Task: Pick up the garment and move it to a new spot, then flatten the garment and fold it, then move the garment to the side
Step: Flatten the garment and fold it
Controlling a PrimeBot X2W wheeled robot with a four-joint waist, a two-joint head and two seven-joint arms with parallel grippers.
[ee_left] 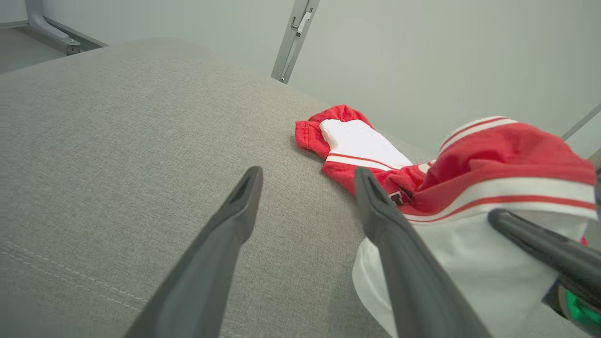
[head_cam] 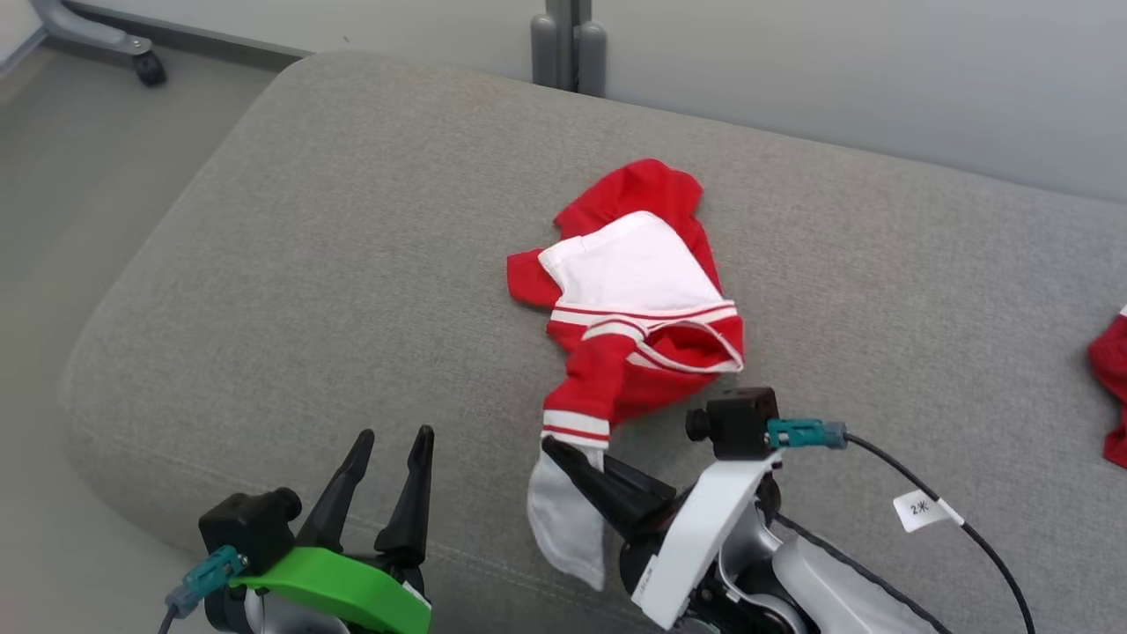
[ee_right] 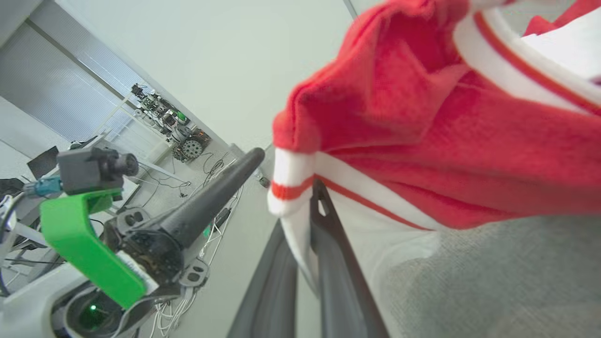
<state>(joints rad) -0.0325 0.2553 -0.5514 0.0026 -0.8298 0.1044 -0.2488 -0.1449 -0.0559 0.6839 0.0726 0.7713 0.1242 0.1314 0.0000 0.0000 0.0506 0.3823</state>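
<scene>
a: if starting from the left: holding nothing with the left gripper [head_cam: 395,434], fingers spread wide, hovering above the grey cushion [head_cam: 264,264] near its front edge.
b: further right, clamped shut with the right gripper [head_cam: 563,453] on the white end of the red-and-white garment [head_cam: 643,291]; rest crumpled mid-cushion.
a: risky. only a thin pinch at one tip, so could slip free on lifting.
b: or could trail bunched and catch the other red cloth [head_cam: 1111,387] at far right.
</scene>
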